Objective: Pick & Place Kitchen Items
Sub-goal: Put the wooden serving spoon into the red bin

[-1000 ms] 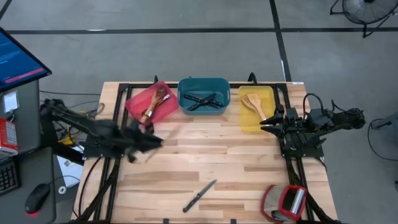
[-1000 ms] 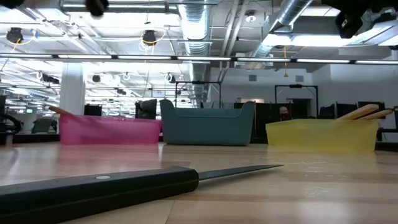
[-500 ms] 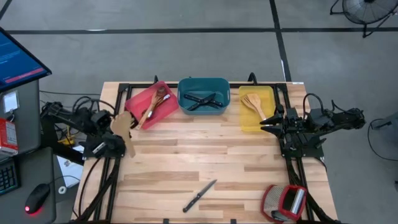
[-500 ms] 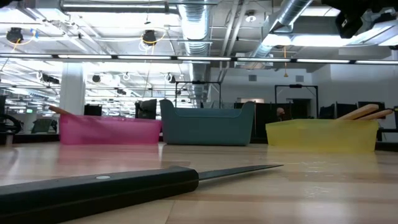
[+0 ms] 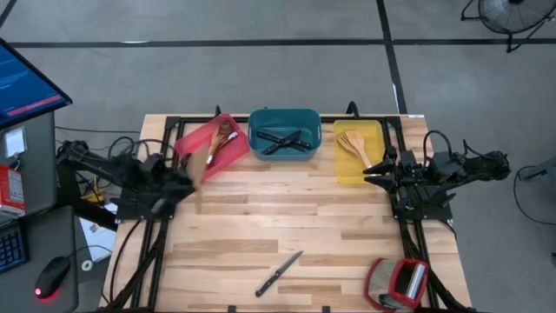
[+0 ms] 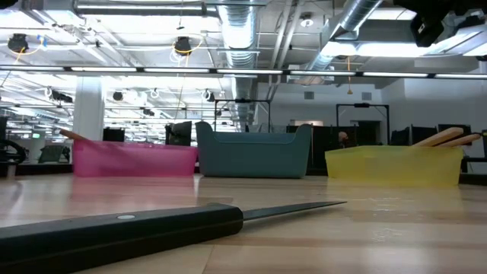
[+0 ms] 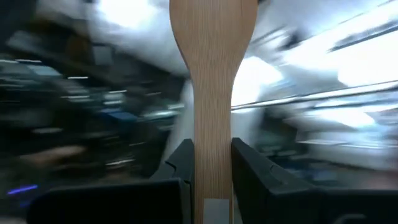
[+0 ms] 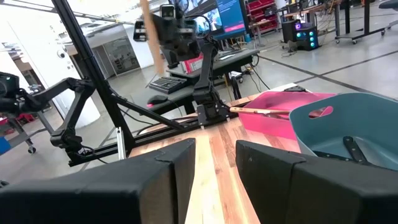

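A wooden spatula [image 7: 214, 93] is pinched by its handle between the fingers [image 7: 180, 163] of the left gripper [image 5: 185, 180], and its broad end is carried out ahead of the jaws. From above, the spatula [image 5: 199, 165] is seen held just short of the red tray [image 5: 188, 139], its long axis slanted up toward that tray's near corner. The coming drop, by the look of it, turns on exactly this: the red tray lies ahead of the blade, along the line of the handle, but the spatula is judged to need turning down and lowering before release.

Other wooden utensils are already lying in the red tray. Beside it, black-handled knives [image 5: 282, 139] are laid in the teal tray [image 5: 257, 122], and beyond that, wooden spoons [image 5: 354, 144] rest in the yellow tray [image 5: 376, 130].

One knife [image 5: 279, 273] is left on the table [image 5: 347, 235], well away from the red tray toward the front edge, its axis diagonal, blade pointing back toward the trays.

The right gripper [image 5: 372, 172] is parked by the yellow tray, fingers [image 8: 180, 163] held partly apart with nothing between them.
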`<state>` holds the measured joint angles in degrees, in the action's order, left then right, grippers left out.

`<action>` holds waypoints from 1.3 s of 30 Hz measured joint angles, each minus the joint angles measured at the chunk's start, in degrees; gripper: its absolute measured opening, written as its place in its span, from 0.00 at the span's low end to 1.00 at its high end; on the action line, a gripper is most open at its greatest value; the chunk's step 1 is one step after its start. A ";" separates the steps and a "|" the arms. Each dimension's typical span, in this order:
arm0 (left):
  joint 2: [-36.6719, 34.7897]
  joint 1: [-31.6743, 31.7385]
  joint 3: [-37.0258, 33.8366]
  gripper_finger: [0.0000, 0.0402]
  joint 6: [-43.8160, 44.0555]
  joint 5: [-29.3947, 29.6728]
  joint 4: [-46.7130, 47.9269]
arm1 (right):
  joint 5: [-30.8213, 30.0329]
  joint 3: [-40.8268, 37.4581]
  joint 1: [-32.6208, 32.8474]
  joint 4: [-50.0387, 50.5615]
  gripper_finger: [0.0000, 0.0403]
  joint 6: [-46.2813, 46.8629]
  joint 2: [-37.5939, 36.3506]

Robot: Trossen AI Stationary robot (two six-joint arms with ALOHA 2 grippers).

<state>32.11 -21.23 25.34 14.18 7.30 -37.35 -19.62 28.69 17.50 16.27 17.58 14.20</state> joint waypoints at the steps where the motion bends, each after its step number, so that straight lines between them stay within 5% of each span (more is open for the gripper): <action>1: 0.68 0.00 0.00 0.12 -1.88 3.92 1.22 | 0.00 0.00 0.00 0.00 0.31 0.00 0.00; 10: 12.19 0.00 0.00 0.12 -19.32 48.60 6.77 | 0.00 0.00 0.00 0.02 0.31 0.00 0.02; 15: 19.66 0.00 0.00 0.12 -23.34 63.77 6.78 | 0.00 0.00 0.00 0.02 0.31 -0.06 0.01; 24: 22.86 0.11 0.00 0.12 -23.08 67.51 6.71 | 0.00 0.00 0.00 0.02 0.31 -0.11 0.02; 31: 12.41 0.76 0.00 0.12 -26.68 67.80 6.66 | 0.00 0.00 0.00 0.02 0.31 -0.05 0.02; 39: -0.39 0.76 0.00 0.12 -41.42 70.04 6.82 | -0.02 0.00 0.00 0.02 0.31 0.04 0.02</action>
<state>31.72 -20.47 25.34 -27.25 77.34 -30.52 -19.64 28.69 17.50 16.29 17.63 14.22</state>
